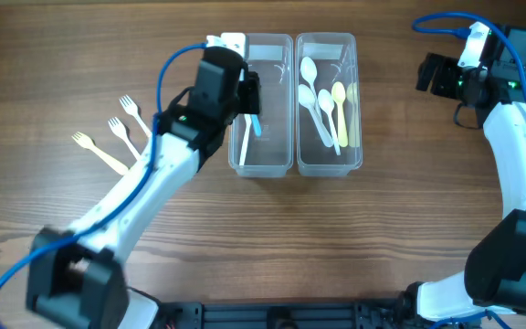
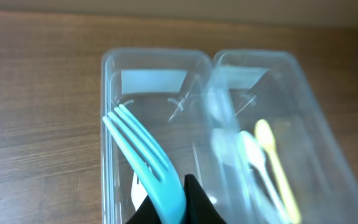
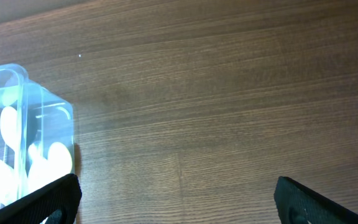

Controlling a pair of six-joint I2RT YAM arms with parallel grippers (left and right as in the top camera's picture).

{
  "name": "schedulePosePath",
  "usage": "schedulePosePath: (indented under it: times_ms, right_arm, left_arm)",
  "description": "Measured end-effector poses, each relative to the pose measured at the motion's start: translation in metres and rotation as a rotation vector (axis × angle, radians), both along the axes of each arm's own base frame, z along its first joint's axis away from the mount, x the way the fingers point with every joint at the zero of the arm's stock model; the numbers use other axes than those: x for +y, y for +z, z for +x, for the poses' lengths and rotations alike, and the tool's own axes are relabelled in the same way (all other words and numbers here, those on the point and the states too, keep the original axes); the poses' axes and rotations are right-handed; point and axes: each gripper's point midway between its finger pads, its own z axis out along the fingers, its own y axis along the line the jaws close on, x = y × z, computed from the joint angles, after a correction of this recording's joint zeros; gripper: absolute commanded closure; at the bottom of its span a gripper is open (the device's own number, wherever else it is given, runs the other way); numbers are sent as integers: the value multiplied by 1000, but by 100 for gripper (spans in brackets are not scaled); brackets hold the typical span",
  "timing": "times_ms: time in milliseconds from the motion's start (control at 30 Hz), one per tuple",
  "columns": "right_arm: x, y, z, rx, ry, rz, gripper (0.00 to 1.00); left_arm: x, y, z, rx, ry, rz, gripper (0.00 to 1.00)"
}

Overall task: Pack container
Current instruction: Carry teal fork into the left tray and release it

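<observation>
The container (image 1: 294, 137) sits mid-counter (image 1: 382, 238) with spoons (image 1: 322, 100) in one tub, so the left fingers (image 2: 194, 199) clamp a blue fork (image 2: 151, 168) above the other tub (image 1: 261, 157), seemingly sorting by type, while the right fingers (image 3: 48, 199) hang wide apart, empty, aside.

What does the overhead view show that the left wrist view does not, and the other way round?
Only the overhead view: three pale forks lying on the table to the left of the container, both arms, and the right gripper far off to the right. Only the left wrist view: the tines of the blue fork seen close up, with the left gripper shut on its handle above the left tub. Both: the clear container and the spoons lying in its right tub.
</observation>
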Motion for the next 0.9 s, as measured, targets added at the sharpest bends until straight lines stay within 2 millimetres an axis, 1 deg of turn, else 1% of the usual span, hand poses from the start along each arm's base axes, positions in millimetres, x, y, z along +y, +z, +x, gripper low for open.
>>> schedulePosePath:
  times_ms: [67, 133, 167, 200, 233, 267, 433, 533, 600, 633, 667, 700, 800, 867, 900]
  right_arm:
    - [0, 0, 0, 0, 0, 0, 0]
    - [0, 0, 0, 0, 0, 0, 0]
    - [0, 0, 0, 0, 0, 0, 0]
    - [0, 0, 0, 0, 0, 0, 0]
    - [0, 0, 0, 0, 0, 0, 0]
    - [0, 0, 0, 0, 0, 0, 0]
    - [0, 0, 0, 0, 0, 0, 0]
    - [0, 0, 0, 0, 0, 0, 0]
    - [0, 0, 0, 1, 0, 0, 0]
    - [0, 0, 0, 0, 0, 0, 0]
    - [0, 0, 0, 0, 0, 0, 0]
    - [0, 0, 0, 0, 0, 0, 0]
    - [0, 0, 0, 0, 0, 0, 0]
    - [0, 0, 0, 0, 0, 0, 0]
    - [0, 0, 0, 0, 0, 0, 0]
  left_arm:
    - [-3, -19, 7, 20, -4, 17, 84]
    - [-5, -34, 10, 38, -8, 31, 65]
    - [-6, -40, 11, 45, -11, 39, 59]
    - [-6, -47, 12, 54, -17, 52, 55]
    - [-6, -51, 12, 61, -18, 56, 46]
    - [-6, -53, 12, 65, -19, 59, 43]
    - [-8, -48, 17, 41, -18, 47, 42]
    - [-8, -43, 16, 33, -18, 43, 46]
    - [-6, -32, 13, 18, -13, 38, 47]
    - [-1, -14, 11, -14, 1, 33, 46]
    - [2, -7, 9, -24, 11, 36, 46]
    - [9, -1, 6, -26, 35, 53, 47]
    - [41, 16, -5, -28, 155, 114, 46]
    - [66, 18, -11, -11, 249, 150, 42]
    - [80, 15, -15, 15, 299, 167, 39]
